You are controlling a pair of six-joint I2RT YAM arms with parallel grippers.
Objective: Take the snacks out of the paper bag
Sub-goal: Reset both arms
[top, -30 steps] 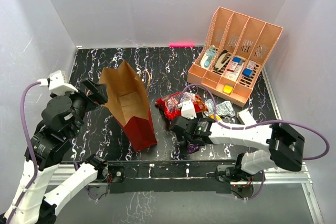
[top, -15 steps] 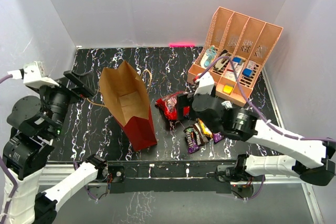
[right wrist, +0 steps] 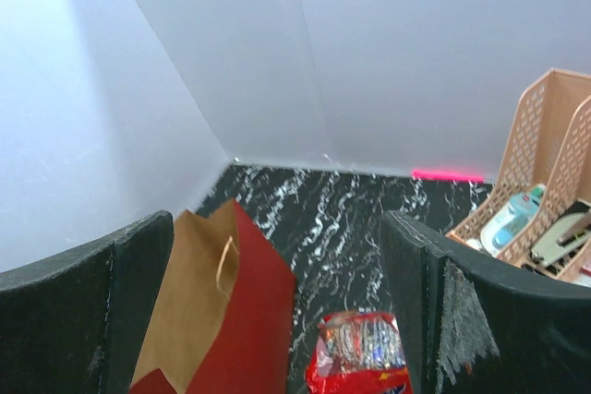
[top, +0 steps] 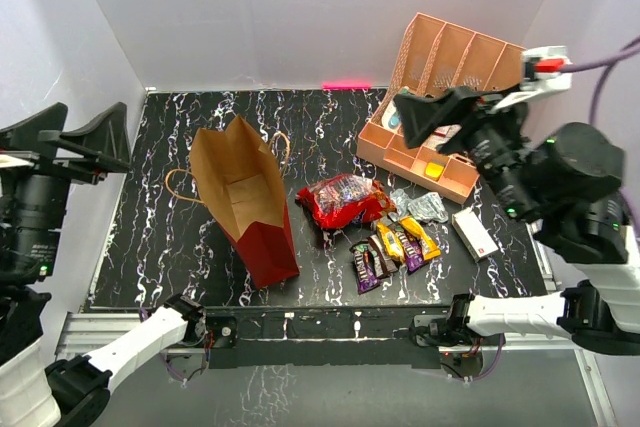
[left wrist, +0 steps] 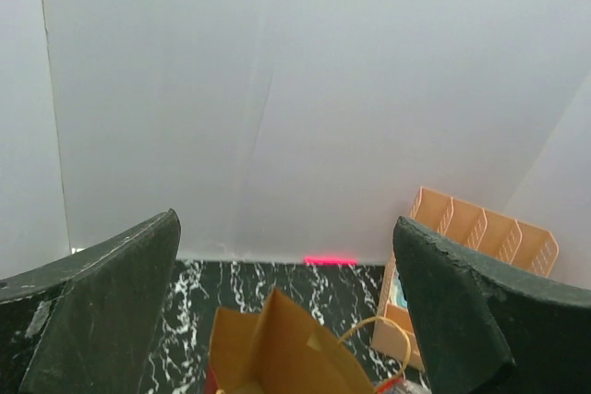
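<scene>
The paper bag [top: 262, 232] stands open at the table's middle left, red outside and brown inside; its top shows in the left wrist view [left wrist: 286, 352] and its side in the right wrist view [right wrist: 249, 320]. The snacks lie on the table to its right: a shiny red packet [top: 342, 201] [right wrist: 360, 352], several small candy bars [top: 390, 247] and small silvery packets [top: 422, 207]. My left gripper [top: 75, 142] [left wrist: 286, 223] is raised high at the left, open and empty. Above the organizer, my right gripper [top: 440, 112] [right wrist: 277, 219] is also raised, open and empty.
A peach slotted organizer [top: 450, 162] [right wrist: 545, 163] [left wrist: 480, 228] holding blue-and-white items stands at the back right. A flat white box [top: 474, 234] lies near the right edge. White walls enclose the table on three sides.
Both arms have lifted up and away from the table, left arm to the left, right arm to the back right. The right gripper has opened wider; the candy bars now lie uncovered.
</scene>
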